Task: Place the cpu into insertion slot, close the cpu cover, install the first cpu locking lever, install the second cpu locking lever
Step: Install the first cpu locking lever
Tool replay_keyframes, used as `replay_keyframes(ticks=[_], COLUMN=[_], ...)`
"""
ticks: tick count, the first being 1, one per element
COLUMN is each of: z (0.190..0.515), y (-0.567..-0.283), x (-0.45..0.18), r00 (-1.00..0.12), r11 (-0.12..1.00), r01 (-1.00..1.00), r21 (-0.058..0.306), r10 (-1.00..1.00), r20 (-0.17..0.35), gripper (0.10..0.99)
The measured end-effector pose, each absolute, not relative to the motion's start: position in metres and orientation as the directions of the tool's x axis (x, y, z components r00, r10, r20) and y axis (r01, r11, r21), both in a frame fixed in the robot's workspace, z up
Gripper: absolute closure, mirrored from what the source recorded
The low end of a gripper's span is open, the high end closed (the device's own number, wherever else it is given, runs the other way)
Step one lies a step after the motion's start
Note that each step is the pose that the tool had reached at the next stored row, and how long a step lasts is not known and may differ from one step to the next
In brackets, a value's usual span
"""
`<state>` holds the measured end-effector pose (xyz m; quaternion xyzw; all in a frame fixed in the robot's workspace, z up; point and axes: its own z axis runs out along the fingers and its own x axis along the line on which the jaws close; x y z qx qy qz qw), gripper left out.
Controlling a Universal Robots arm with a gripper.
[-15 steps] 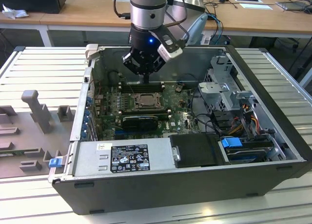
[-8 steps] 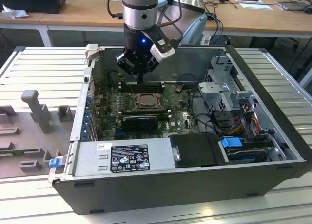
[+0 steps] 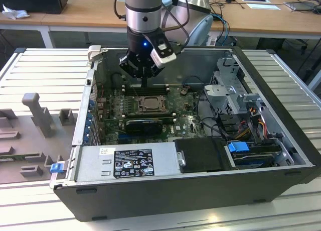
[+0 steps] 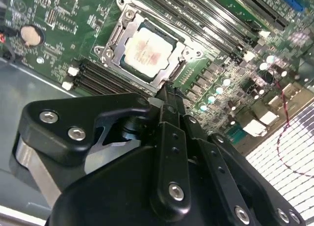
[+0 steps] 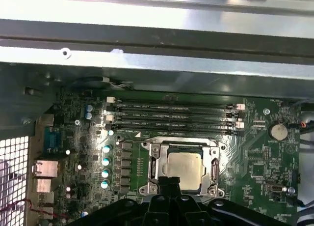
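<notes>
Now at the socket: the chip (image 5: 184, 170) is seated flat in the socket (image 3: 149, 104), pale top up, in the middle of the board (image 5: 260, 152) inside the open case (image 3: 200, 191).
Cover: the cover (image 4: 114, 42) is seen lying down around the chip, framing it on all sides; whether it is fully pressed home cannot be told.
Levers: the two locking levers cannot be made out clearly, so it is not known whether either is latched.
Gripper: the gripper (image 4: 170, 91) is held low over the socket, its tip at the socket's edge beside one bank of memory slots.
Jaws: they are drawn together, and nothing is seen gripped between them.
Contact: whether the tip is touching the metal rim or just above it cannot be told.
Progress: the chip and cover steps are judged done; the lever steps are judged open.
Risk, slipping: a thin lever could be lost from under so narrow a tip, and the board beside the socket could be scraped.
Risk, pressure: if the cover were pushed while not sitting square, the chip could be shifted or the contacts beneath it bent.
Risk, neighbours: small parts just beside the socket could be knocked by a sideways slide.
</notes>
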<state>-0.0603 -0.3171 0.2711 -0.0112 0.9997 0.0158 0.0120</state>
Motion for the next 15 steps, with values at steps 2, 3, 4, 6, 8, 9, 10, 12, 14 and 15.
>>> replay_keyframes(ticks=[2,3,4,6,8,9,10,12,14,15], z=[0.271,0.270,0.270,0.269,0.268,0.268,0.268,0.267,0.266,0.265], y=[-0.317,-0.317,-0.317,-0.317,-0.317,-0.317,-0.317,-0.316,-0.315,-0.314], x=[-0.064,-0.070,-0.073,-0.082,-0.087,-0.089,-0.092,-0.098,-0.103,-0.106], r00=[-1.000,-1.000,-1.000,-1.000,-1.000,-1.000,-1.000,-1.000,-1.000,-1.000], r11=[0.999,0.999,0.999,0.999,0.999,0.999,0.999,0.999,0.999,0.999], r01=[-0.014,-0.014,-0.014,-0.014,-0.015,-0.015,-0.014,-0.015,-0.014,-0.014], r21=[0.031,0.032,0.033,0.035,0.035,0.035,0.035,0.035,0.035,0.035], r10=[-0.014,-0.014,-0.014,-0.013,-0.014,-0.014,-0.014,-0.014,-0.014,-0.013], r20=[-0.025,-0.025,-0.025,-0.026,-0.026,-0.026,-0.026,-0.026,-0.026,-0.026], gripper=[0.980,0.980,0.980,0.980,0.980,0.980,0.980,0.980,0.980,0.980])
